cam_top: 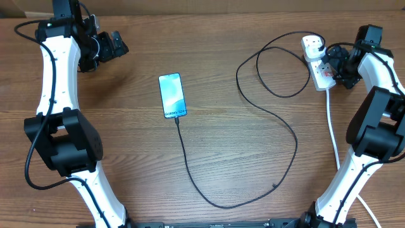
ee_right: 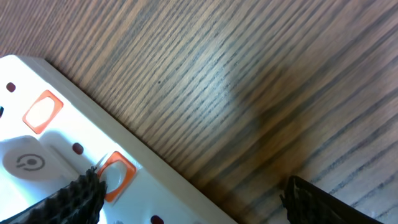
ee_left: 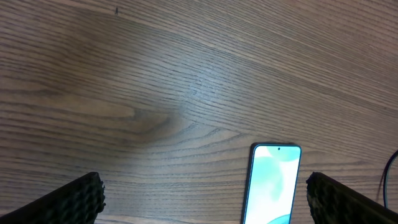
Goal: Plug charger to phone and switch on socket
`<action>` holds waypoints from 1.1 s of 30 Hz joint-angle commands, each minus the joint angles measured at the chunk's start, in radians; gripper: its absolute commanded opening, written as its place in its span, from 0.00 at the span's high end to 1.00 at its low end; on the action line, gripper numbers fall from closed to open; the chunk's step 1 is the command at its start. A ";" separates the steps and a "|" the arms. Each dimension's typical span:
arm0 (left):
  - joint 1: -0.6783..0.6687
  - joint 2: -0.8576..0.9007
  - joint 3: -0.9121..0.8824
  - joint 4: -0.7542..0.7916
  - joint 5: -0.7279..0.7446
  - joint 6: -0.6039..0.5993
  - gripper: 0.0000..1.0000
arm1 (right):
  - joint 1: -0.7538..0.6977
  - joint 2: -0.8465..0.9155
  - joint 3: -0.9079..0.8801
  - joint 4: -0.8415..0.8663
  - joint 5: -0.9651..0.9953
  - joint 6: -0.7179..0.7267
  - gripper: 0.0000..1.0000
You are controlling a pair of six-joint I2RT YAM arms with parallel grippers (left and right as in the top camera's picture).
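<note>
The phone [cam_top: 172, 95] lies face up and lit near the middle of the table [cam_top: 126, 145], its "Galaxy S24" edge toward the robot. The thin black charger [cam_top: 295, 144] meets that short edge, so the connector looks seated, though the tip is too small to be sure. From there the cable runs toward the robot, loops round to the right and curls back up to the socket [cam_top: 318, 65], which sits at the far right with its thick white cord [cam_top: 330, 120] trailing toward the robot. Whether the white plug is fully in an outlet cannot be made out. The step in hand appears to be switching on the socket. The right gripper [ee_right: 189, 199] hangs over the strip with its jaws spread wide and empty, and 1 fingertip [ee_right: 81, 196] is just beside the nearer of 2 orange switches [ee_right: 115, 173]; contact cannot be confirmed. The next move calls for that fingertip to settle squarely on the rocker and press down without sliding the light strip. The left gripper [ee_left: 204, 186] hovers over bare wood beyond the phone, jaws fully spread, holding nothing.
</note>
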 commanded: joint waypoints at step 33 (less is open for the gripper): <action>-0.008 -0.006 0.012 0.000 -0.006 0.001 0.00 | 0.200 -0.572 0.579 -0.955 -0.148 -0.273 0.00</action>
